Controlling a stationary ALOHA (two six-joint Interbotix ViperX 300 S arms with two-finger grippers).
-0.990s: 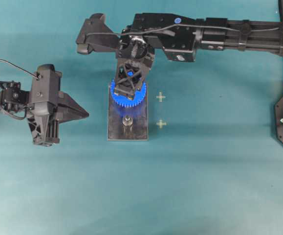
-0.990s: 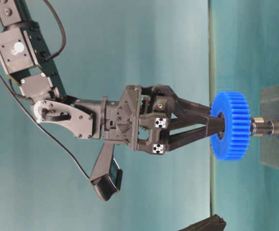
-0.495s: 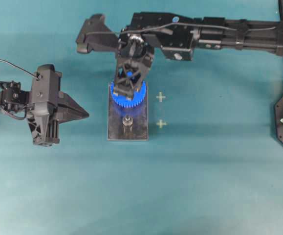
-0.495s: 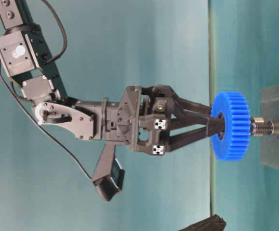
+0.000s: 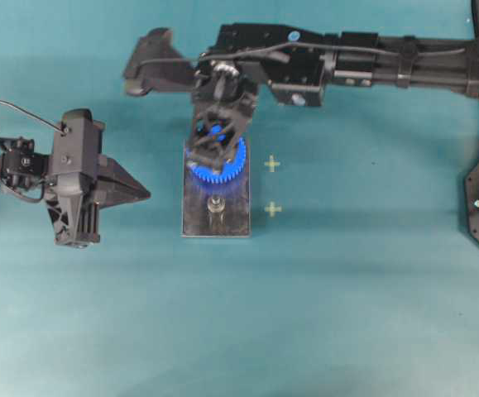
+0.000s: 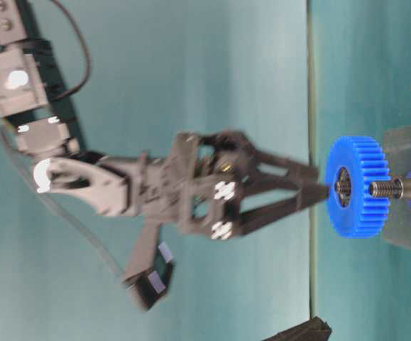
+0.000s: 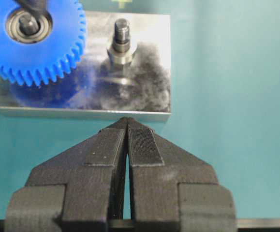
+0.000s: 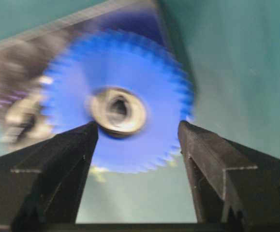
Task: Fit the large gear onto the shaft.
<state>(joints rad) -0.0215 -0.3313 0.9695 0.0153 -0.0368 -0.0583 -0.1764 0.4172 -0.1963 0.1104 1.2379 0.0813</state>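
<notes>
Open mat around grey plate; right gripper over large gear blocks far end; free shaft unobstructed.

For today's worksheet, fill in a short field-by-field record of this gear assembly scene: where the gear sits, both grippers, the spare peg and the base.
large gear: on a shaft whose tip shows through the hub
right gripper: open, fingers apart from the gear
left gripper: shut, holding nothing, beside the plate
second shaft: bare, upright
grey plate: flat on the teal table
</notes>
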